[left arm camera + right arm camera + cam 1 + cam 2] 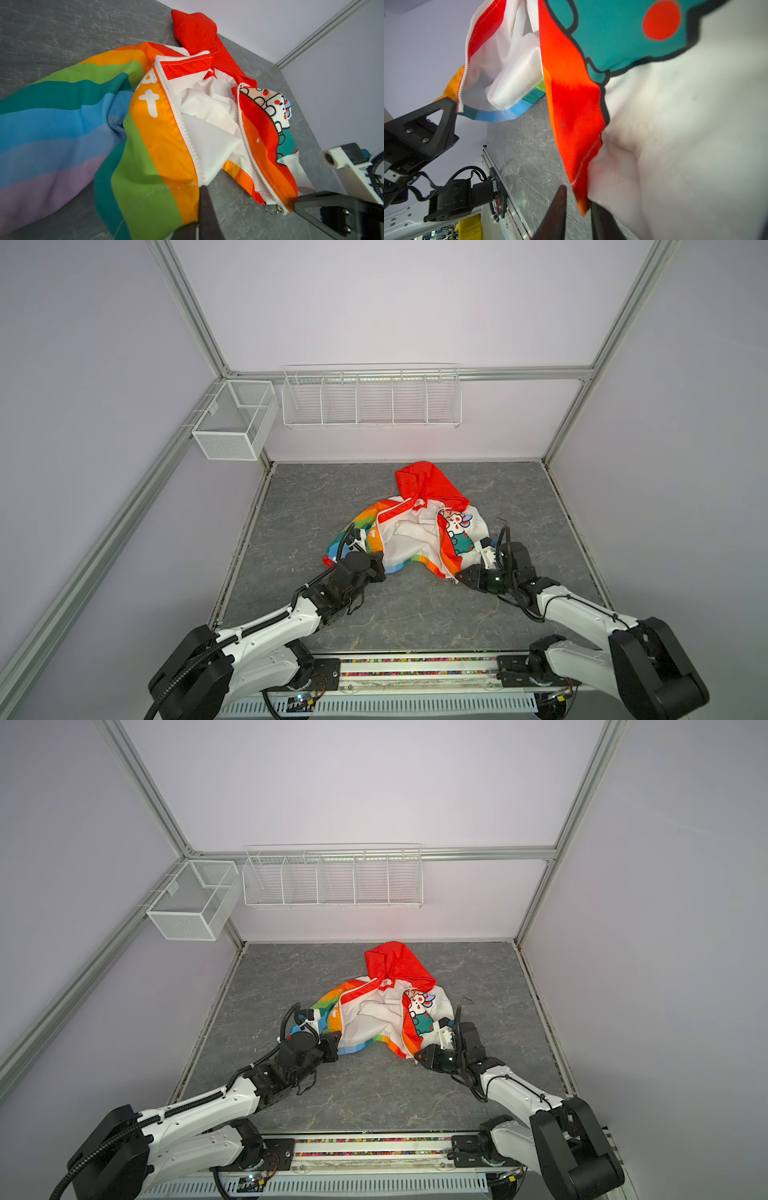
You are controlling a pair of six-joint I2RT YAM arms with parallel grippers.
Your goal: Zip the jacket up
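The jacket (415,531) (374,1015) lies crumpled and unzipped in the middle of the grey table, red hood (428,485) toward the back. My left gripper (377,566) (332,1046) (202,188) is shut on the bottom hem of the rainbow half, right at the end of its white zipper teeth (182,124). My right gripper (459,576) (417,1056) (578,197) stands slightly open at the bottom corner of the cartoon half (675,124). The red-orange edge (575,124) hangs between its fingers. The zipper slider with its ring pull (274,208) sits at that corner.
A white wire rack (372,398) and a mesh basket (232,418) hang on the back walls. Metal frame rails (245,539) border the grey table (415,614) on both sides, and a slotted rail (415,668) runs along its front edge.
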